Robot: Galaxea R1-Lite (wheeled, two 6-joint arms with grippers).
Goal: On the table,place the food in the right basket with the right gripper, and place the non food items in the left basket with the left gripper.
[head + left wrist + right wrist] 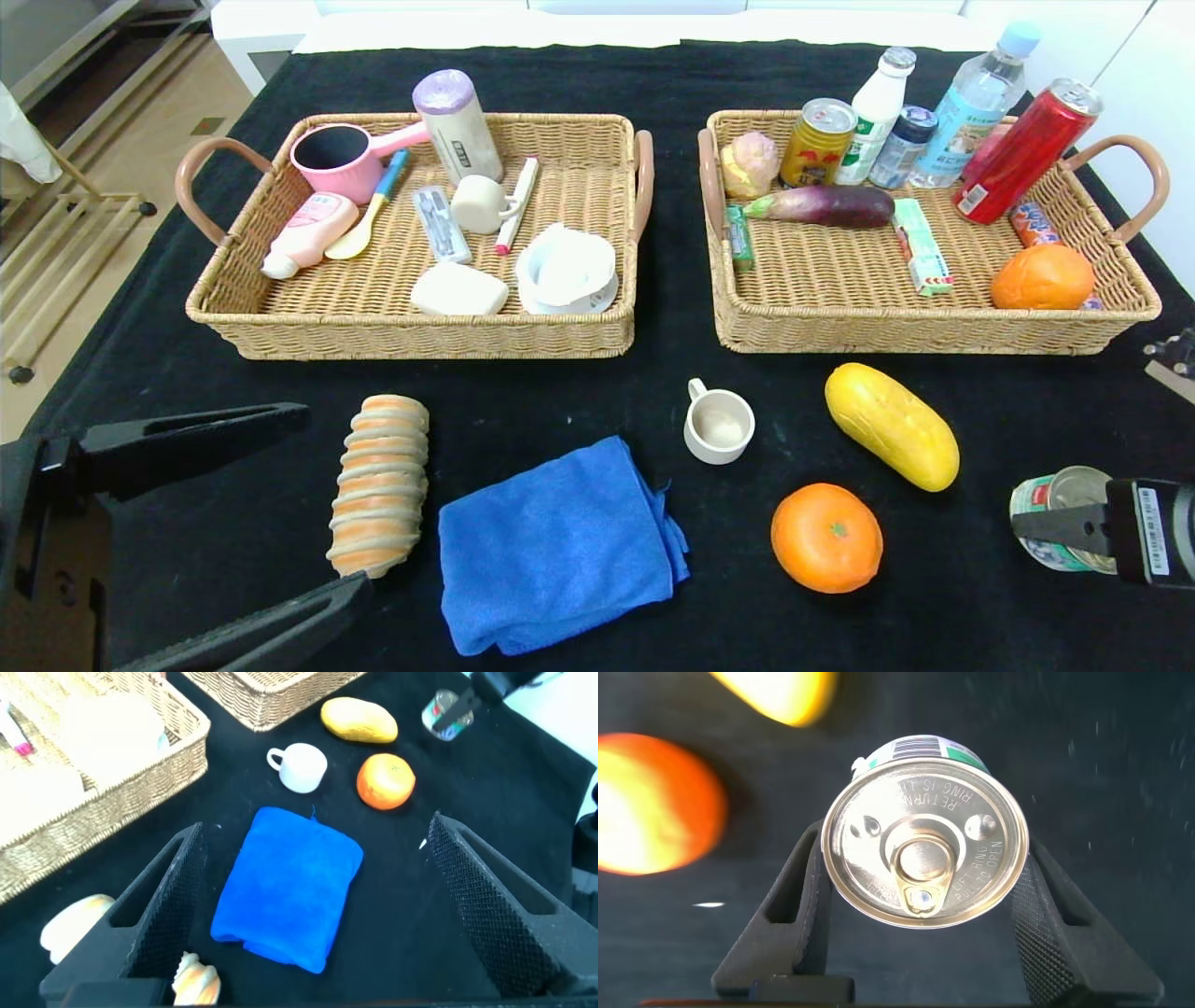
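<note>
The right gripper (pixel 920 915) pinches the pull-tab tin (pixel 1060 515) between its fingers at the table's (pixel 233 373) four o'clock edge (orange (pixel 826 537) at its nine o'clock), while the left gripper (pixel 299 509), jaws spread wide, hovers at seven o'clock beside the bread roll (pixel 381 483) and blue cloth (pixel 560 546).

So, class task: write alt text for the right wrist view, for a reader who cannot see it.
Seen from above, a pull-tab tin sits gripped between the jaws of the right gripper, over the black table. An orange and part of a yellow fruit lie beyond it.
</note>
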